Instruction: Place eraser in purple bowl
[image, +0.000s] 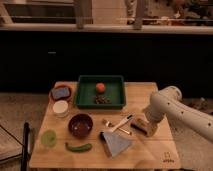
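Note:
The eraser (139, 125), a small tan-brown block with a black side, lies on the wooden table (150, 155) right of centre. My gripper (149, 130) hangs from the white arm (170, 107), which comes in from the right. It is low over the table, right at the eraser's right end. The purple bowl (80, 125), dark maroon and empty, stands on the left part of the table, well left of the gripper.
A green tray (82, 95) at the back holds an orange ball (100, 87). An orange-rimmed dish (61, 93) with a blue block and a white cup (60, 108) stand at the left. A white utensil (121, 123), a grey-blue cloth (115, 142), a green vegetable (78, 147) and a green disc (48, 138) lie nearby.

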